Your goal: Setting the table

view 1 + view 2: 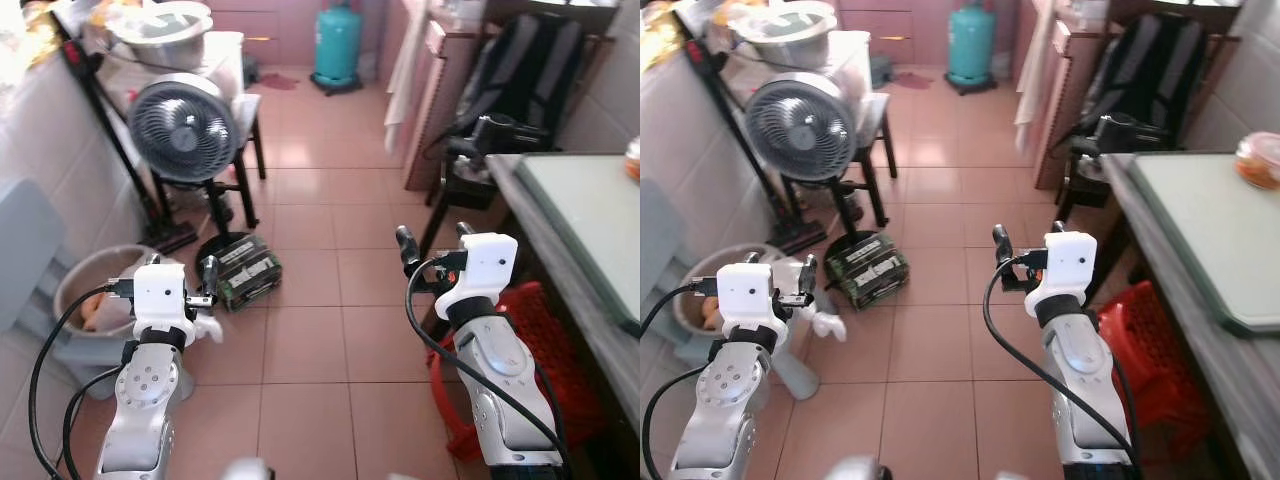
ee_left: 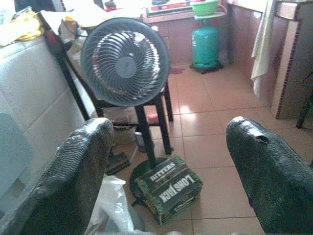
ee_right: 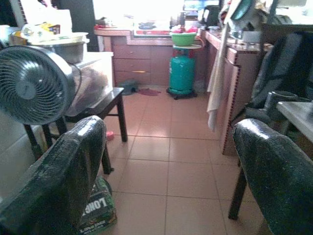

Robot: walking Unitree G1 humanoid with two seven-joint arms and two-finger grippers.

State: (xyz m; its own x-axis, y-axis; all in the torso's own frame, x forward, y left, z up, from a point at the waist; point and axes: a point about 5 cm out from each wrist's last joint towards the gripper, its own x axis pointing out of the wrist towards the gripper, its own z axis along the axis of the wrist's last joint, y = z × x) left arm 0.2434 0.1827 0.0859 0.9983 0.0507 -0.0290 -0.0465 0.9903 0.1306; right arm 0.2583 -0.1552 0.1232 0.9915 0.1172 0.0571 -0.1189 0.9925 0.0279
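Observation:
A table (image 1: 1200, 215) with a pale green top runs along my right side. A small clear container (image 1: 1258, 160) with orange contents stands at its far edge. Both arms are raised in front of me over the tiled floor, left of the table and apart from it. My left gripper (image 1: 181, 262) is open and holds nothing; in the left wrist view its fingers (image 2: 78, 176) frame the fan. My right gripper (image 1: 435, 236) is also open and bare, and its fingers (image 3: 63, 171) point down the kitchen aisle.
A floor fan (image 1: 184, 128) stands in front of a dark stool at the left, with a green carton (image 1: 247, 268) at its foot. A grey bin (image 1: 92, 300) sits by my left arm. A red plastic stool (image 1: 535, 340) is under the table. A backpack (image 1: 520, 70) and a teal gas cylinder (image 1: 337, 45) lie ahead.

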